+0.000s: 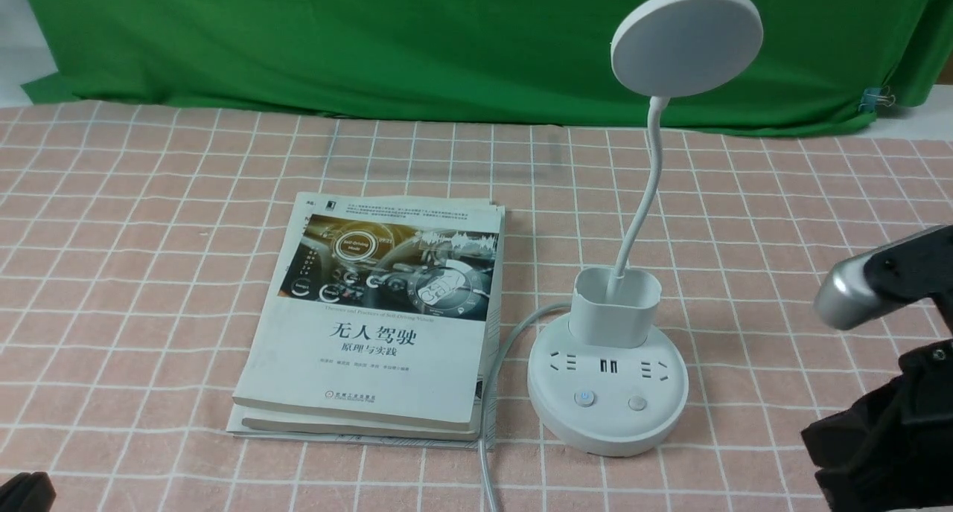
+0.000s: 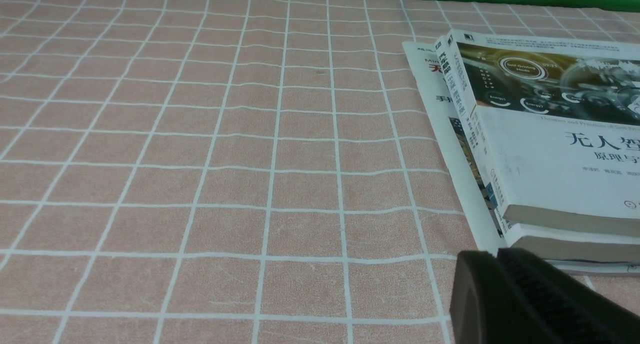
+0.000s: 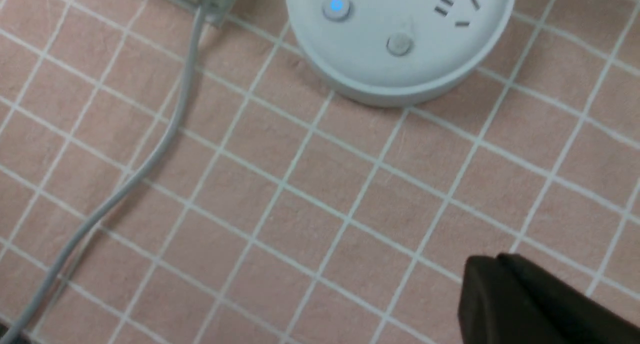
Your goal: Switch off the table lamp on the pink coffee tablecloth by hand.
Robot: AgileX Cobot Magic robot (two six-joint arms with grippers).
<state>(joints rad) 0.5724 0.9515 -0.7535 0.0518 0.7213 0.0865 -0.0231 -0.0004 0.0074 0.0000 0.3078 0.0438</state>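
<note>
Left claw: pressed together, unladen. Books: stacked, centre. Table lamp: upright on the pink coffee tablecloth, right of books; button glowing blue, switching-off apparently done. Right claw: pressed together, apart from lamp; withdrawal seemingly part-made.

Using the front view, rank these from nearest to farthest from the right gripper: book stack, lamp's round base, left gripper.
1. Lamp's round base: just to the left of the right gripper.
2. Book stack: left of the base.
3. Left gripper: near left corner.
</note>
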